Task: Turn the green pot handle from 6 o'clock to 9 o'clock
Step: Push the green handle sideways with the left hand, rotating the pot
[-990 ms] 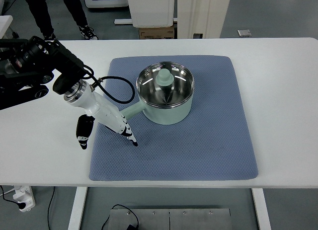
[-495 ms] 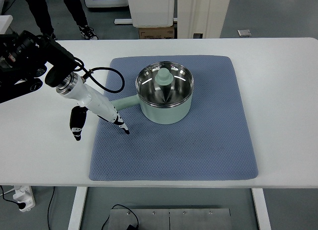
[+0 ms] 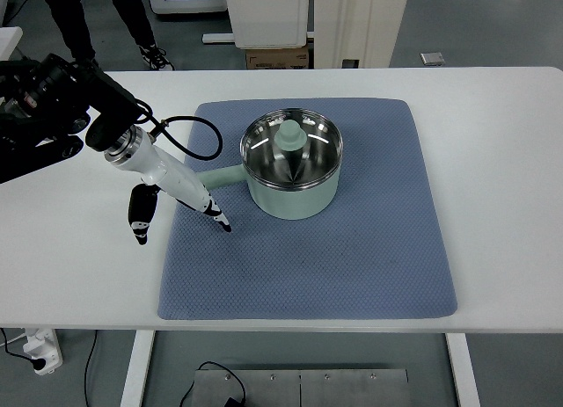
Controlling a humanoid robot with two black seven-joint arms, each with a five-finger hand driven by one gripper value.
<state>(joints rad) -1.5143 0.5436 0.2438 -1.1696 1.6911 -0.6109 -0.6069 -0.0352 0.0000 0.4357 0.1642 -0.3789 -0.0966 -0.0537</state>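
pots: 1 green pot | handles: 1 | mats: 1 blue mat | tables: 1 white table | robot hands: 1 left hand | persons: 1, legs only

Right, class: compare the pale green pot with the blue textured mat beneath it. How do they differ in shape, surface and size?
The pale green pot is round and stands tall; the blue textured mat is flat and roughly rectangular. The pot's inside is shiny metal that reflects; the mat's surface is dull and dimpled. The pot covers only a small part of the mat, toward its far edge. Both rest on the white table.
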